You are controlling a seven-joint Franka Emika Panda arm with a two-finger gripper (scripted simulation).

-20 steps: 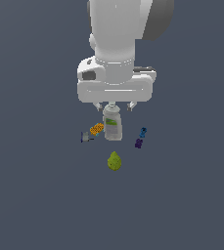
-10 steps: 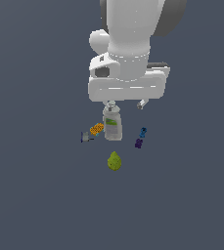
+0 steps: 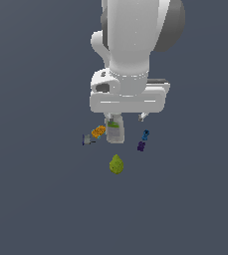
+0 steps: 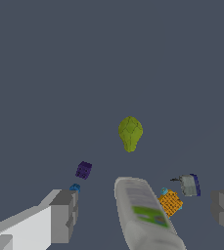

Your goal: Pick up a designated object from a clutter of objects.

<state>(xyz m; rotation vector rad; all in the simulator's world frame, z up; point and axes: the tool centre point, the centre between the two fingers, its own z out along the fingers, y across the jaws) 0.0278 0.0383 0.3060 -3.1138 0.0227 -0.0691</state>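
The designated object, a small yellow-green pear-shaped fruit (image 3: 116, 164) (image 4: 130, 133), lies alone on the dark floor, apart from the rest of the clutter of objects. My gripper (image 3: 125, 118) (image 4: 145, 214) hangs open above the white green-labelled bottle (image 3: 115, 131) (image 4: 142, 210), its fingers (image 4: 64, 215) spread to either side of it and touching nothing. The fruit sits a short way beyond the bottle, outside the fingers' span. The white hand hides the bottle's top in the exterior view.
An orange bumpy piece (image 3: 98, 131) (image 4: 170, 202) and a grey-blue piece (image 3: 87, 140) (image 4: 188, 185) lie at one side of the bottle. A tiny blue piece (image 3: 145, 134) (image 4: 75, 187) and a purple piece (image 3: 141, 146) (image 4: 83, 170) lie at the other.
The hand has shifted slightly toward the exterior view's right and sits lower in the picture. The fruit, bottle and small pieces have not moved.
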